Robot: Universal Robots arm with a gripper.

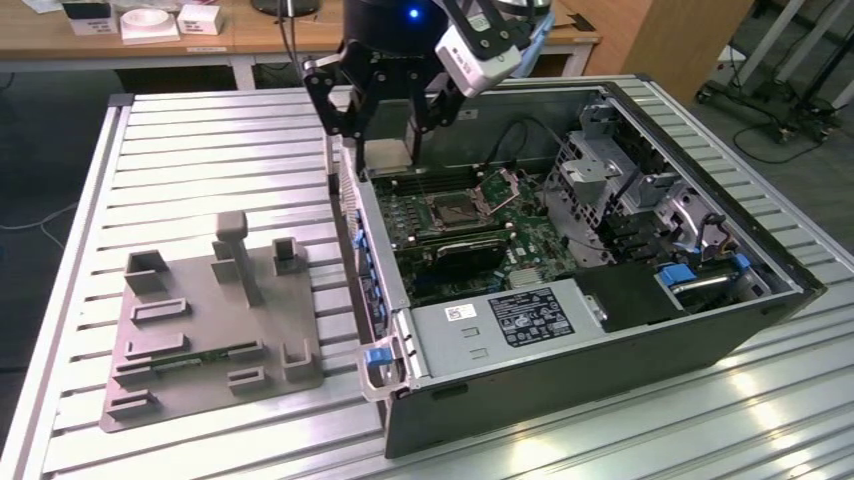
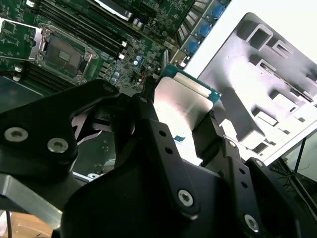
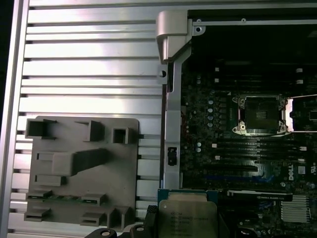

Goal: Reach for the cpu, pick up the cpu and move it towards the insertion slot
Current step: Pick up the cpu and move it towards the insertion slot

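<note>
The cpu (image 2: 181,106) is pinched between the black fingers (image 2: 153,134) of the gripper (image 1: 387,135) and is held in the air, above the rim of the open computer case (image 1: 747,330). In the exterior view the gripper is seen at the far edge of the case, and the insertion slot (image 1: 458,208) lies nearer, on the green board, with its bracket (image 1: 511,184) lifted. The grey plastic tray (image 1: 200,330) is placed on the ribbed metal table (image 1: 200,150), at the exterior view's left of the case.
</note>
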